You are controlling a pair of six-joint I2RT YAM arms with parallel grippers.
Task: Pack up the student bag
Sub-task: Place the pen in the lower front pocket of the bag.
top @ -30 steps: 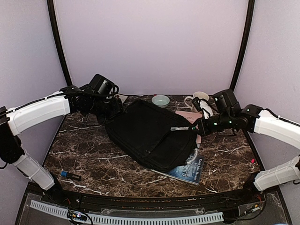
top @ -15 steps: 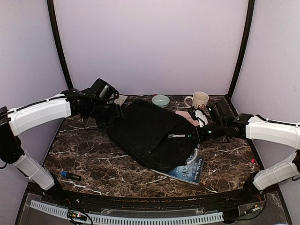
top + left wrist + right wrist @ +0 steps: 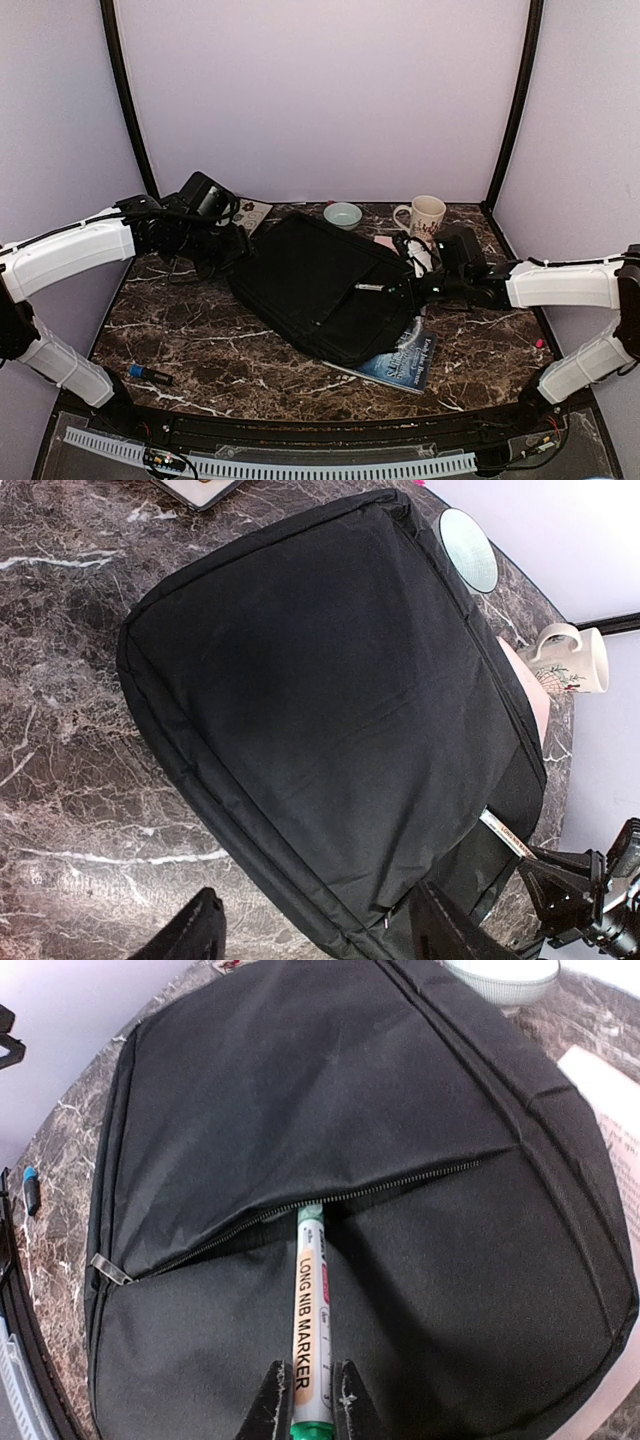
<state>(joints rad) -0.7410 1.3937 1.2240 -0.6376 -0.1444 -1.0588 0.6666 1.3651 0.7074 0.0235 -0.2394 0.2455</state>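
Book (image 3: pixel 405 362): near edge, partly under your bag.
R gripper (image 3: pixel 305 1397): you pinch a green marker (image 3: pixel 309 1310) tight; its tip is at the bag's open zip.
Student bag (image 3: pixel 315 285): lies flat, mid table (image 3: pixel 200 340).
L gripper (image 3: pixel 315 935): fingers wide apart, holding nothing, at bag's left side.
Bowl (image 3: pixel 343 214) & mug (image 3: pixel 428 213): at the back.

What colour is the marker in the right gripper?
The marker is white with green ends and black lettering; the right wrist view shows it best.
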